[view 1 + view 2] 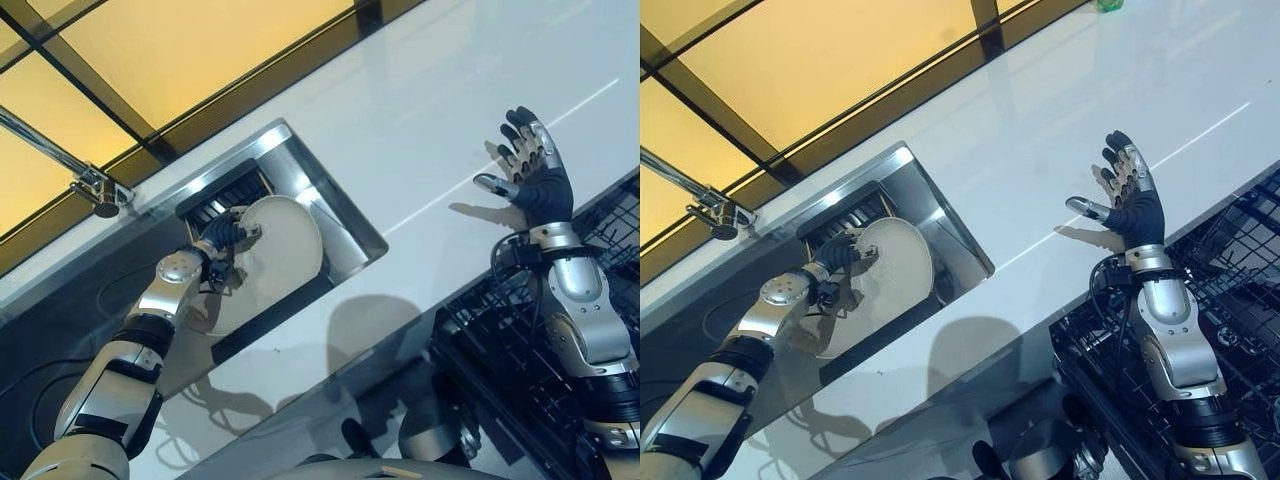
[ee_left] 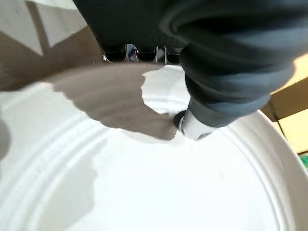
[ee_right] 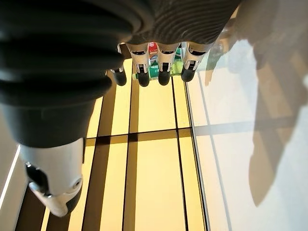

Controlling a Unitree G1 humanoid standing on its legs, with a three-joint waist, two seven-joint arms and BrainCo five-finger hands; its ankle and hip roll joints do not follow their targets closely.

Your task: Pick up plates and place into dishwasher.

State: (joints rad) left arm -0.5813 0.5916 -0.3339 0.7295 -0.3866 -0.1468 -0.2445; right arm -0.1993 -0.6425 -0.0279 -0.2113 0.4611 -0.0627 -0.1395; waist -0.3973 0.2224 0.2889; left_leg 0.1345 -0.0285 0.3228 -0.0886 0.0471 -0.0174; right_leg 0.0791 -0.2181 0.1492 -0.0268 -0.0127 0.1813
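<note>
Left hand point(image 1: 224, 236) curled on white plate's point(image 1: 280, 255) rim, down in steel sink point(image 1: 345, 215); right hand point(image 1: 532, 165) spread, empty, above white counter point(image 1: 440, 120). Dishwasher rack point(image 1: 1230, 270) beside right arm, no plates visible. Left wrist view: thumb point(image 2: 192, 126) pressed to plate face. Loading apparently not yet begun.

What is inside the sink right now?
A white plate stands tilted in the sink, the left hand gripping its rim. A dark ribbed rack shows behind it. The plate covers the sink bottom beneath.
</note>
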